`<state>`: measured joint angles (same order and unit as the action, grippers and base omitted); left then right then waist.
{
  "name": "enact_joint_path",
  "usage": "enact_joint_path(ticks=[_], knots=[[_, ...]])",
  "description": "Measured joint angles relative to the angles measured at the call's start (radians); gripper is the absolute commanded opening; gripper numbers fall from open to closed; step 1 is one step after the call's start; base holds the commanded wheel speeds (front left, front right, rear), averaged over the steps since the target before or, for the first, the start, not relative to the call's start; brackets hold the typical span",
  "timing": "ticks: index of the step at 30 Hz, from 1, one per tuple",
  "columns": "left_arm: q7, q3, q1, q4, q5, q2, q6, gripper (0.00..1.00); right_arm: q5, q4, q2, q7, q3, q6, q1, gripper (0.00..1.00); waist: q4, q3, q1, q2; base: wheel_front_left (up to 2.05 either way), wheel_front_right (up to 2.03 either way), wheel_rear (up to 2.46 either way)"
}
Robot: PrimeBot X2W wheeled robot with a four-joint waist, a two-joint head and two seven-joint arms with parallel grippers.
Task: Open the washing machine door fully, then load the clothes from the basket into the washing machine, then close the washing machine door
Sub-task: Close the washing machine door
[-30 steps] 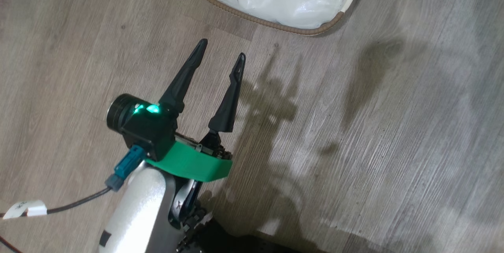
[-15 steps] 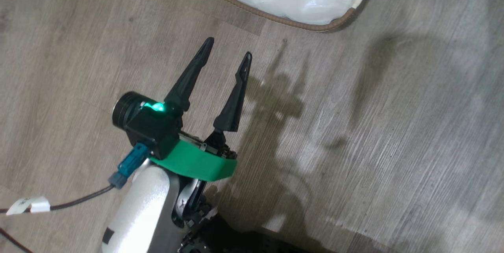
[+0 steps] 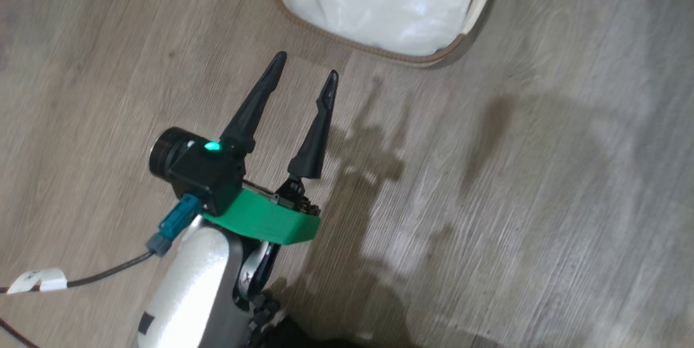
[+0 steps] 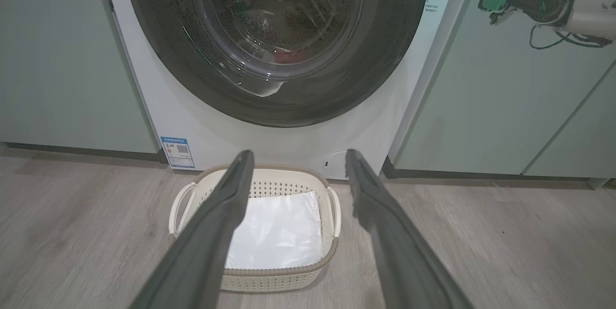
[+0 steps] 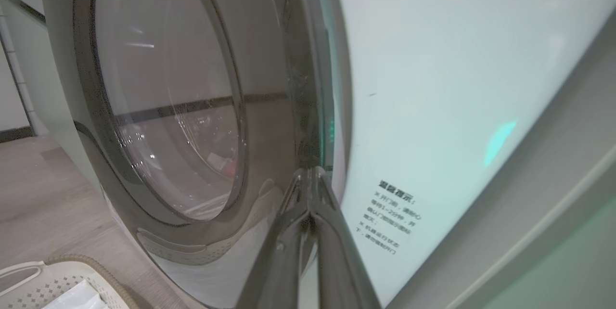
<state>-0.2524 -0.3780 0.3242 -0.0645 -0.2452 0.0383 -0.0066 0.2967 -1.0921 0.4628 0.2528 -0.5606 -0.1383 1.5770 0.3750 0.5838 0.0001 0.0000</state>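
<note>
Washing machine point(image 4: 144, 107) standing between green cabinets point(image 4: 57, 68); washing machine door point(image 4: 385, 58) lying against its front, seemingly closed. Basket point(image 4: 269, 280) sitting on the floor point(image 4: 481, 251) at the machine's foot, carrying only a white sheet point(image 4: 279, 232); clothes point(image 4: 291, 56) showing red behind the glass. Left gripper point(image 3: 305, 65) hovering wide open, empty; right gripper point(image 5: 310, 174) pinched together on nothing, pointing at the door's edge. Loading judged done.

washing machine point(image 5: 433, 83) | notice point(image 5: 392, 217): 温馨提示 (rest unreadable) | blue sticker point(image 4: 177, 151): QR code

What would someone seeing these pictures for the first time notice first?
The washing machine door, a glossy black ring around domed glass, dominates the left wrist view's top. Below it on the floor stands the basket with a white sheet inside. The right gripper, jaws shut, points at the door's right edge.
</note>
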Motion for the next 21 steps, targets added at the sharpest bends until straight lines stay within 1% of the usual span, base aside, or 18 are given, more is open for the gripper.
enact_joint_path(ticks=[4, 9, 13, 16, 21], knots=[[0.000, 0.029, -0.008, 0.011, 0.019, 0.000, -0.002, 1.00, 0.039, 0.107, 0.011, 0.000, 0.006, 0.000, -0.111, 0.00, -0.028, -0.053, 0.0000, 0.0000, 0.00, 0.00, 0.00], [0.000, 0.100, -0.055, 0.031, 0.056, 0.000, -0.026, 1.00, 0.071, 0.262, -0.002, 0.001, 0.060, 0.000, -0.283, 0.00, -0.082, -0.129, 0.0000, 0.0000, 0.00, 0.00, 0.00], [0.000, 0.144, -0.087, 0.037, 0.070, 0.000, -0.043, 1.00, 0.104, 0.382, -0.029, 0.002, 0.139, 0.000, -0.443, 0.00, -0.130, -0.201, 0.0000, 0.0000, 0.00, 0.00, 0.00], [0.000, 0.170, -0.107, 0.037, 0.066, 0.001, -0.044, 1.00, 0.133, 0.471, -0.052, 0.003, 0.214, 0.000, -0.588, 0.00, -0.164, -0.256, -0.0001, 0.0000, 0.00, 0.00, 0.00], [0.000, 0.204, -0.145, 0.037, 0.067, 0.001, -0.053, 1.00, 0.128, 0.622, -0.104, 0.002, 0.346, 0.004, -0.818, 0.00, -0.226, -0.333, -0.0001, 0.0000, 0.00, 0.00, 0.00]])
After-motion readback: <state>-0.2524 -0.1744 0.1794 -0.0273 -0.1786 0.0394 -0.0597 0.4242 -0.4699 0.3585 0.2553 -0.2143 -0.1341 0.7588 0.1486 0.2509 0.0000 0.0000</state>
